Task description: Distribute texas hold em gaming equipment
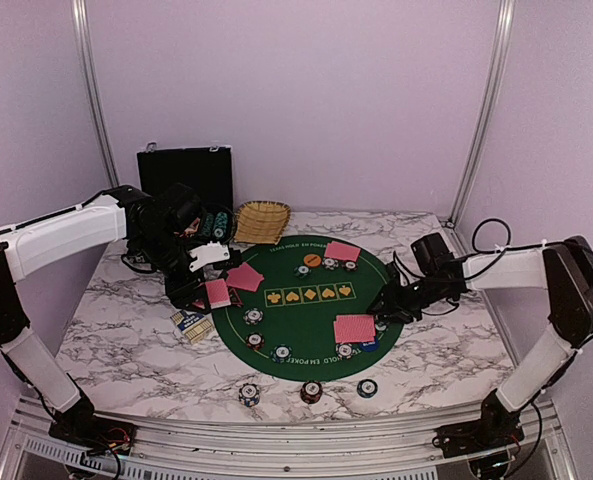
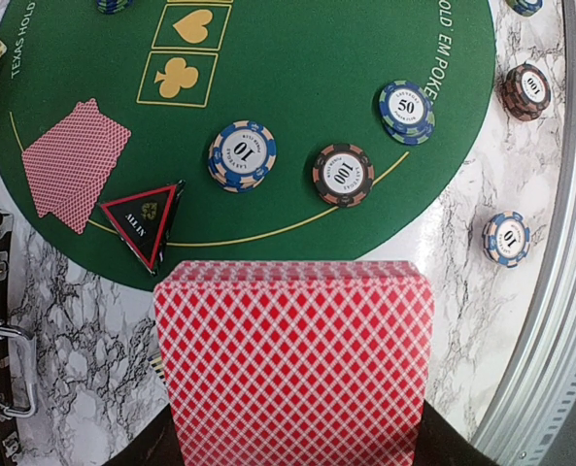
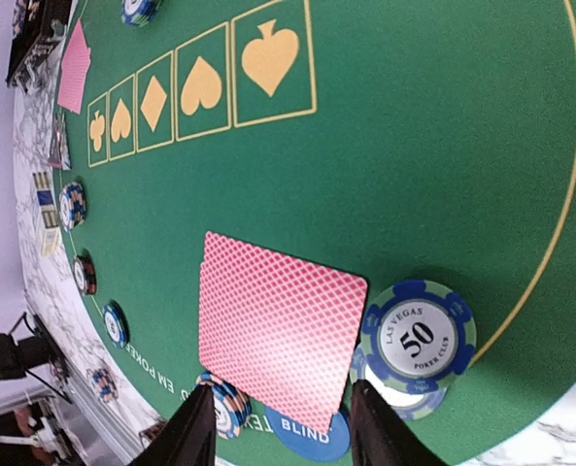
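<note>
The left end effector grips the card deck over the desk at the green mat's left edge, while the right end effector stands open, the dealt cards lying flat just ahead of it.

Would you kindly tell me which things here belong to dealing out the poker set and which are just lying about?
Job: card deck, dealt playing cards, poker chips, ALL IN triangle, orange disc, blue BLIND disc, black case.
Lying about: woven basket.
</note>
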You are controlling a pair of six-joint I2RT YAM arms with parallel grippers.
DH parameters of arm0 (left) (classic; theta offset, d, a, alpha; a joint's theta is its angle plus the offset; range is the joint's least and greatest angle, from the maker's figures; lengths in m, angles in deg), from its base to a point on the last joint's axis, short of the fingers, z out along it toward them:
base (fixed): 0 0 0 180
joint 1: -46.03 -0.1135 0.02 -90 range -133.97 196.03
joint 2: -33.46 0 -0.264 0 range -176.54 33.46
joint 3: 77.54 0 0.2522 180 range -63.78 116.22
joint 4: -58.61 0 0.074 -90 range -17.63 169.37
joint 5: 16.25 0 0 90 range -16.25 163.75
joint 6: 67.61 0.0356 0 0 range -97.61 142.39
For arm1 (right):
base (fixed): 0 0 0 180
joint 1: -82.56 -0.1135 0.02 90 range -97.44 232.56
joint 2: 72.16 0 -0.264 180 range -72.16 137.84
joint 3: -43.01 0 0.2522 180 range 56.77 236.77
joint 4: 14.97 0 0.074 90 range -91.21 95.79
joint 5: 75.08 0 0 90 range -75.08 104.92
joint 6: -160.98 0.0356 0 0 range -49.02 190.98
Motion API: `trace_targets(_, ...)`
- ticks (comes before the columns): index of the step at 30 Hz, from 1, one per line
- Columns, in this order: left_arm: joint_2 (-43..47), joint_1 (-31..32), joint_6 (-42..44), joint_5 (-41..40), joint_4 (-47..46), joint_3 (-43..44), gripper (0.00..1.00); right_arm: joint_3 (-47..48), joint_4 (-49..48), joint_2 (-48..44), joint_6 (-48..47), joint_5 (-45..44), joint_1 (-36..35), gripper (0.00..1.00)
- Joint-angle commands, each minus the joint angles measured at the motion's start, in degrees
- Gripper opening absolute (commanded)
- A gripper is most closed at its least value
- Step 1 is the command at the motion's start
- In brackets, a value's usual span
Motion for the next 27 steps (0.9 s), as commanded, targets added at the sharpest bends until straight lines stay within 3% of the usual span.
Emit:
trace_targets(1, 0.38, -0.13, 0.23, 0.88, 0.85, 1.16, 0.0, 5.19, 7.76, -4.42, -2.93, -7.59, -1.21, 0.52)
trace_targets(7, 0.56, -0.13, 0.08, 0.81, 0.84, 1.23, 0.0, 12.37, 7.81, -6.64, -0.2, -9.35, -6.0, 0.76)
trace_targets(12, 0.4, -0.13, -0.33, 0.9, 0.84, 1.33, 0.0, 15.04, -5.08, -3.11, 8.04, 0.98, -11.89, 0.94)
trace_targets(21, 0.06, -0.13, -1.17, 1.69, 0.76, 1.59, 0.0, 21.36, -30.3, 12.81, 24.27, 11.75, -22.25, 0.98)
trace_targets(27, 0.2, -0.13, -1.14, 1.34, 0.76, 1.25, 0.0, 27.99, -35.34, 22.12, 28.52, 14.44, -26.8, 0.99)
